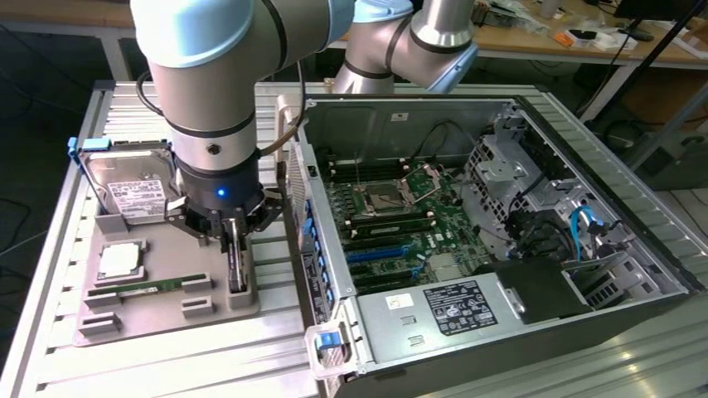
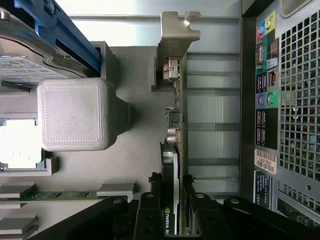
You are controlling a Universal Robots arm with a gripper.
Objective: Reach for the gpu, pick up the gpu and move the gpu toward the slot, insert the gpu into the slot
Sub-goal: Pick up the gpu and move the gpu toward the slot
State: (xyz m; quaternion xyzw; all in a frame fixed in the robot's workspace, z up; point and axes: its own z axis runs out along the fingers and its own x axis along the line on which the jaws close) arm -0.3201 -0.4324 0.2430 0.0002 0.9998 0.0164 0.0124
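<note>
Surface: ribbed aluminium desk (image 1: 166, 365) in a workshop, w/ wooden benches (image 1: 553, 41) cluttered w/ small items along the back.

A grey printed fixture tray (image 1: 166, 319) sits on the desk's half toward the exterior view's left. An open PC case (image 1: 619, 166) takes the other half, lying on its side w/ the motherboard facing up.

On the tray: hard drive (image 1: 128, 186) propped upright near the desk's far edge, CPU (image 1: 119, 261) flat in its pocket, and green memory stick (image 1: 149, 287) lying nearer the front edge.

The gpu (image 1: 235, 269) stands on edge in a tray groove along the tray side nearest the case. In the wrist view its metal bracket (image 2: 175, 45) points away from the gripper (image 2: 171, 200).

The gripper (image 1: 232, 236) is straight above the card. Its fingers (image 2: 150, 210) are closing on the gpu (image 2: 177, 125), one on each face, and the card sits in the groove.

The slot (image 1: 380, 250) is a blue strip on the motherboard inside the case, well apart from the card. The case's ported rear wall (image 2: 265, 100) stands betw. the tray and the slot, just beside the gpu.
</note>
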